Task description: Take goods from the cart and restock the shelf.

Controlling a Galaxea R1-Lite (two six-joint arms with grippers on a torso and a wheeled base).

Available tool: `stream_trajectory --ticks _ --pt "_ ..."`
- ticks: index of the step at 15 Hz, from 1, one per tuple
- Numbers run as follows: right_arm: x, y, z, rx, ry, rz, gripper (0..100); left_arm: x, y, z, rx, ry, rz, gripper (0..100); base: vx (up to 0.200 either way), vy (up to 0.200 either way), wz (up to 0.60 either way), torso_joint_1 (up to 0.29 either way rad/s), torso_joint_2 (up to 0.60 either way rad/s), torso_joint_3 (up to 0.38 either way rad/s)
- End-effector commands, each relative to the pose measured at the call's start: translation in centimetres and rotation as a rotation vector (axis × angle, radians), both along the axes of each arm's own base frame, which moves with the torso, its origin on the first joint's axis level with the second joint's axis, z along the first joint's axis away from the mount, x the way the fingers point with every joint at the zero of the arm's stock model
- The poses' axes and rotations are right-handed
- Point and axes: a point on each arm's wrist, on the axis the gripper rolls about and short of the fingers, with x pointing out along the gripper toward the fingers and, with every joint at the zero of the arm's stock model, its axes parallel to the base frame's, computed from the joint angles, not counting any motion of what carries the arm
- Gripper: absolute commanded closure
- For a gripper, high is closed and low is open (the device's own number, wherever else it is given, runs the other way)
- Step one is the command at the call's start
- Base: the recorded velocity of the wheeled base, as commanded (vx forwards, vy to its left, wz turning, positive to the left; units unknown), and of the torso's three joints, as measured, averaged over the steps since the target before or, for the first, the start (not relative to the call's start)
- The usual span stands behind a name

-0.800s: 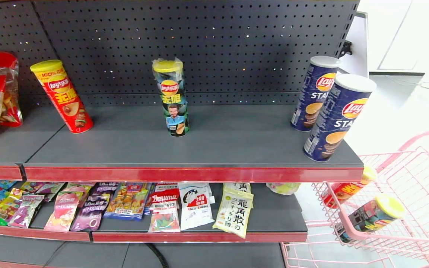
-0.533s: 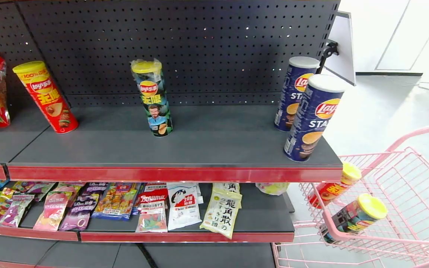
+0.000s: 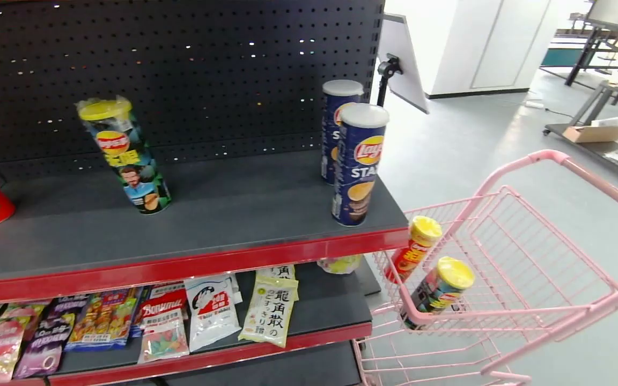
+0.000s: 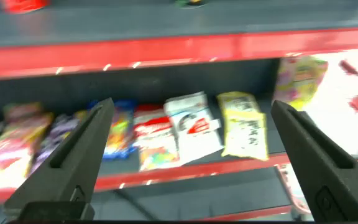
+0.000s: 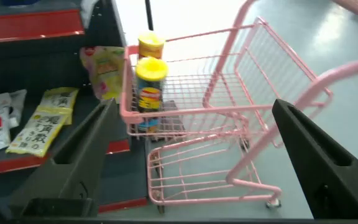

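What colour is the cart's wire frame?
The cart is pink, clearest in the head view.

A round red-and-yellow logo above white capitals is carried by each blue can. Ahead of the left claw, large dark characters are printed on the pale yellow packet; a red label is borne by the white packet just beside it.

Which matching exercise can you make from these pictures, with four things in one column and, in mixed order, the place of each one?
Things:
1. front blue can
2. pale yellow bag
3. pink cart
4. red can with yellow lid

Places:
a. inside the cart's basket
b. on the lower shelf
c. on the floor, to the right of the shelves
d. on the upper shelf, near its right end

Pairs: 1-d, 2-b, 3-c, 4-a
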Motion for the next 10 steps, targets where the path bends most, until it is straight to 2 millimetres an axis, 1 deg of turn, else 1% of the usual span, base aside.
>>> stream_trajectory --ticks 1,3,9,10 --pt "0.01 0.00 0.01 -0.001 0.000 0.000 0 0.01 0.00 -0.02 -0.001 0.002 0.000 0 0.000 0.000 -0.60 0.002 0.00 -0.002" --pt "0.01 0.00 0.01 -0.001 0.000 0.000 0 0.01 0.00 -0.02 -0.001 0.002 0.000 0 0.000 0.000 -0.60 0.005 0.00 0.005" --pt "0.01 0.00 0.00 -0.001 0.001 0.001 0 0.01 0.00 -0.02 -0.001 0.002 0.000 0 0.000 0.000 0.00 0.000 0.00 0.000" --pt "0.01 0.00 0.00 -0.001 0.001 0.001 0 0.01 0.00 -0.02 -0.001 0.002 0.000 0 0.000 0.000 0.00 -0.105 0.22 0.134"
